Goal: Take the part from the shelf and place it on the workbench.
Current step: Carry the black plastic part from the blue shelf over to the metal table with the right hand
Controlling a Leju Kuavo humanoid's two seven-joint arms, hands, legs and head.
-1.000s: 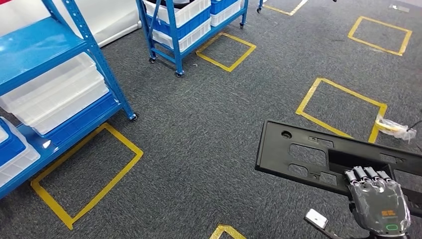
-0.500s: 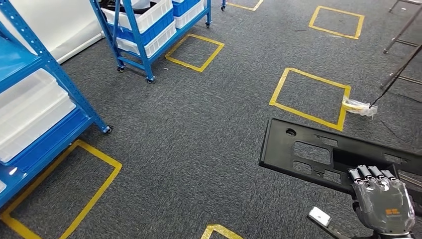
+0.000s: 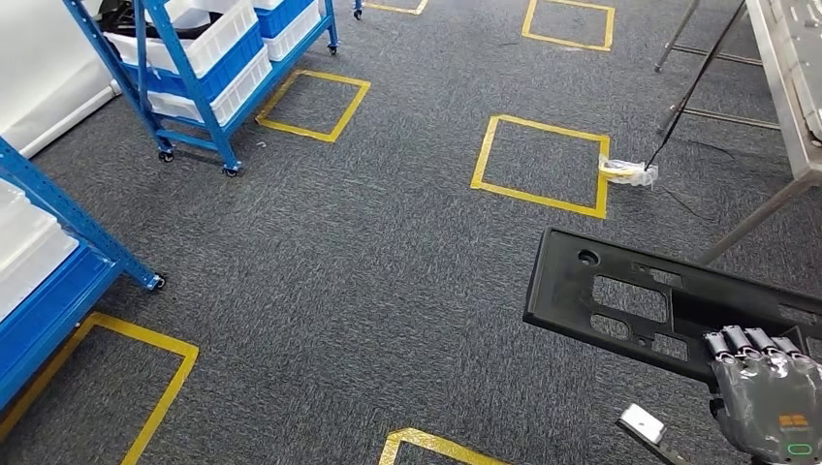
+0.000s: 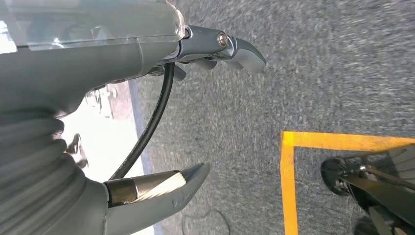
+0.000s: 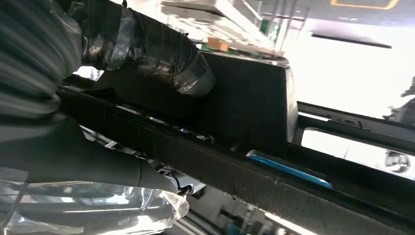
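Head view light: bright, even, overhead; shadows on the carpet (image 3: 388, 252) faint and soft.
Head view sharpness: crisp at centre; the blue shelf (image 3: 58, 262) leans at the picture's edge.
Left wrist view: carpet grain smeared by blur; white glare patch beside the left hand (image 4: 147, 112).
Right wrist view: the black part (image 5: 254, 127) dark and underexposed against blown-out white background; far objects out of focus.

The part (image 3: 669, 310) sat low on the right in the head view, over the carpet, with the right hand's fingers over its near edge. A wheeled shelf cart (image 3: 184, 58) stood far off to the left, another shelf (image 3: 48, 262) nearer on the left. The workbench (image 3: 790, 87) was at the far right, a small bag (image 3: 628, 172) on the floor just left of its leg.
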